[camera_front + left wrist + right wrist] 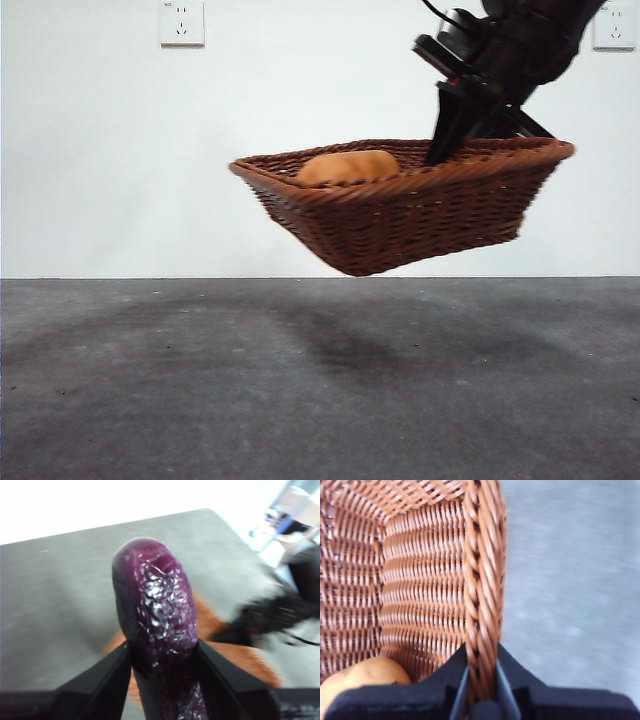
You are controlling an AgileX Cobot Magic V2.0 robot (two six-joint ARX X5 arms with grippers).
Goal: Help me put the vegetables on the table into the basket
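Hanging clear above the dark grey speckled table (320, 380), tilted with its gripped end higher: shallow brown woven wicker basket (400, 215), braided rim pinched between the closed black jaws of the right gripper (481, 680), arm slanting down from the upper corner of the front view. Inside, against the basket wall near the lower end: brown oval potato (347, 166). Clamped lengthwise in the left gripper (165, 655), above the table: glossy dark purple eggplant (155, 610), rounded end pointing away from the wrist.
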